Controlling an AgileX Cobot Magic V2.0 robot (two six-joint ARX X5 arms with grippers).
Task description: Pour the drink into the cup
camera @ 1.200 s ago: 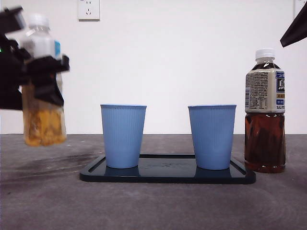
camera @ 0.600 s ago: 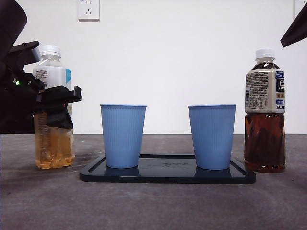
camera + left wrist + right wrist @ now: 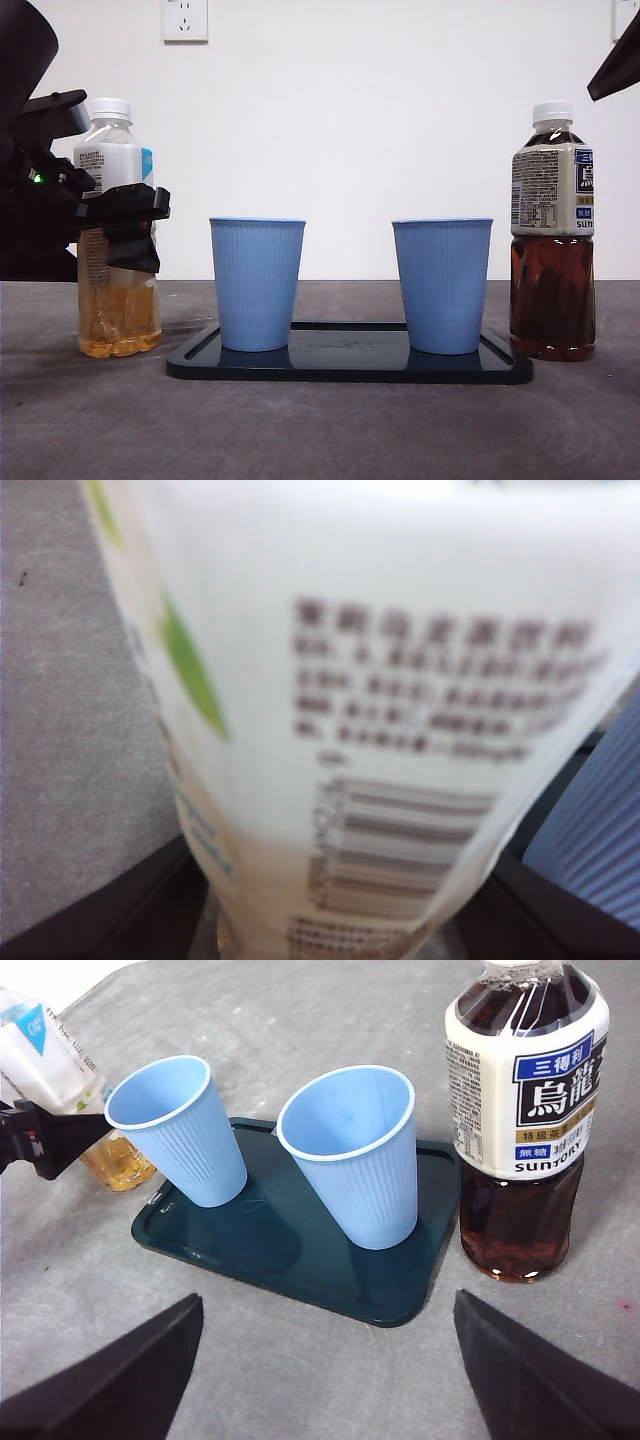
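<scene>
Two cups (image 3: 257, 283) on a tray (image 3: 350, 366); bottles (image 3: 118, 250) flanking it

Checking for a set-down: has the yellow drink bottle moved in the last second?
Yes. The yellow drink bottle came down and toward the left cup, now standing on the table.

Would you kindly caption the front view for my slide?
Left gripper releases a capped yellow drink bottle beside two blue cups on a dark tray.

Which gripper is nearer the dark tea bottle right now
Right. The right gripper hangs above the table near the dark tea bottle; the left gripper is across the tray, letting go of the pale drink bottle.
</scene>
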